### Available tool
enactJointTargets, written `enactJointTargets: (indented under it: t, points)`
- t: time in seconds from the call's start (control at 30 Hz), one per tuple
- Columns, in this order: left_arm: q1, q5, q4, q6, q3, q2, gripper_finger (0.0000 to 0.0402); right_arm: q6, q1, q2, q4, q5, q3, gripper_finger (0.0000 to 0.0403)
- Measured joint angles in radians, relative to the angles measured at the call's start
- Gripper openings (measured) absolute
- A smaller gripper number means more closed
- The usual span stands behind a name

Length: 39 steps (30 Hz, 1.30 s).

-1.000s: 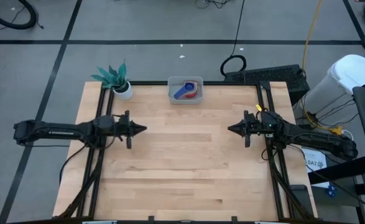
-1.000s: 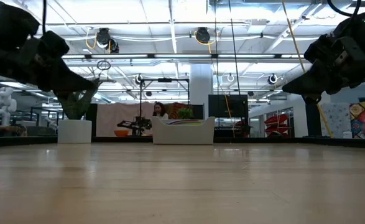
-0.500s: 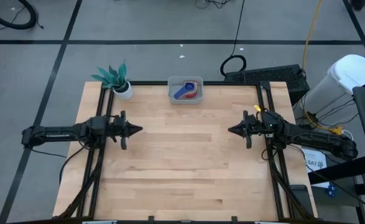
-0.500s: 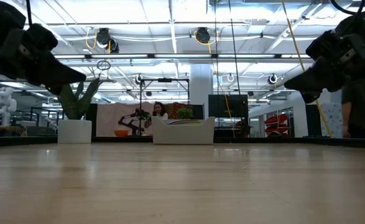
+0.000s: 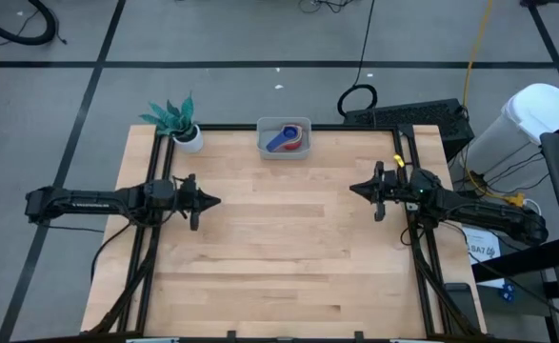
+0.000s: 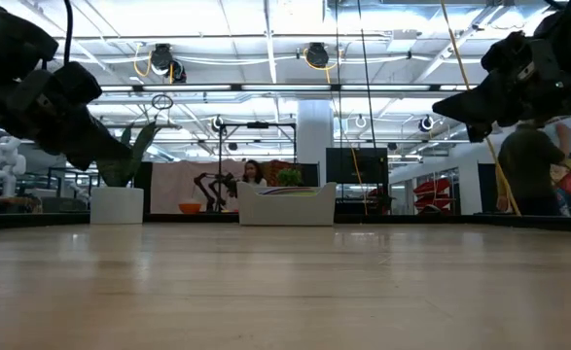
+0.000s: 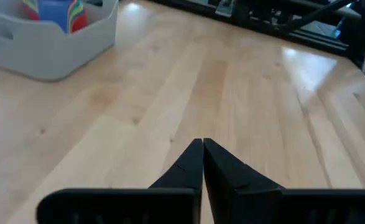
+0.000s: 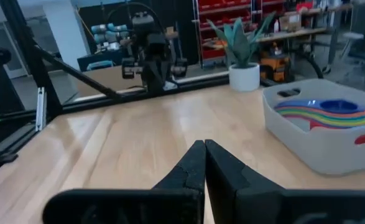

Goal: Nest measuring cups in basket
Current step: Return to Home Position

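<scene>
The pale grey-blue basket (image 5: 284,138) stands at the table's far edge, near the middle. The measuring cups (image 5: 283,139) sit stacked inside it, a blue one on top with red beside it; their coloured handles (image 8: 326,116) fan out over the rim in the right wrist view. The basket (image 7: 42,37) and cups (image 7: 55,11) also show in the left wrist view. My left gripper (image 5: 216,201) hovers shut over the table's left part. My right gripper (image 5: 352,189) hovers shut over the right part. Both are above the wood and far from the basket.
A white pot with a teal plant (image 5: 176,122) stands at the far left corner. Bare wood (image 5: 279,248) stretches between the two arms and toward the near edge. Black frame rails (image 5: 408,219) run along both sides. A person (image 6: 530,165) stands in the room behind.
My right gripper has shifted a little toward the table's far edge and risen slightly. My left gripper drew back toward the left edge, then came forward again, ending a little lower. The basket and cups have stayed still.
</scene>
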Motion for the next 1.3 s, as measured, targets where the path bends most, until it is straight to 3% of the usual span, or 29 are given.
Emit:
enactJointTargets:
  t: [0.23, 0.43, 0.6, 0.77, 0.97, 1.3]
  points:
    - [0.0, -0.032, 0.007, -0.035, 0.0, 0.015, 0.0025, 0.007, 0.001, 0.0, 0.056, 0.009, 0.0, 0.0]
    - [0.0, -0.116, 0.042, 0.016, -0.003, 0.015, 0.0004, 0.03, 0.01, 0.003, 0.138, 0.115, 0.0, 0.0]
    - [0.0, -0.127, 0.055, 0.029, -0.003, 0.015, 0.002, 0.029, 0.06, 0.024, 0.157, 0.174, 0.0, 0.0]
    - [0.0, -0.127, 0.059, 0.036, -0.003, 0.015, 0.0025, -0.001, 0.128, 0.089, 0.284, 0.243, 0.0, 0.0]
    - [0.001, -0.127, 0.053, 0.054, -0.003, 0.015, 0.0026, 0.012, 0.146, 0.16, 0.289, 0.242, 0.0, 0.0]
    - [0.001, -0.125, 0.053, 0.087, -0.003, 0.015, 0.0026, 0.056, 0.146, 0.166, 0.306, 0.242, 0.0, 0.0]
